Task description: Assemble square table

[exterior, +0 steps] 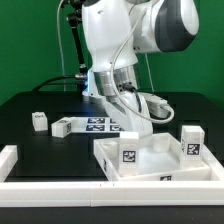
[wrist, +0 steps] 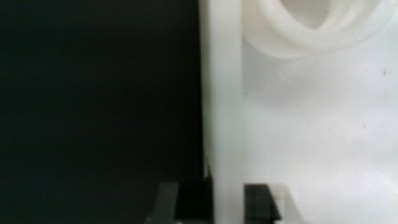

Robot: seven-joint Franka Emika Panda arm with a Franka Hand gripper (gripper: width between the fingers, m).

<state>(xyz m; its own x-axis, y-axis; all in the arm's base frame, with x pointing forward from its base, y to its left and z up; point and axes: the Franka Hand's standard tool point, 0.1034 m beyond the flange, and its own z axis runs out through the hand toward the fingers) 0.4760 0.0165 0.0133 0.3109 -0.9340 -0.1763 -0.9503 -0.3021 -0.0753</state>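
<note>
No legible lettering; only black-and-white coded tags on the large white plastic square tray-like top [exterior: 112,160], the small white blocks and the flat board behind the tray.

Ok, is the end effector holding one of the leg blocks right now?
No, the wrist view shows the end effector shut on the raised rim of the table top, with that white wall pinched between its two fingers.
</note>
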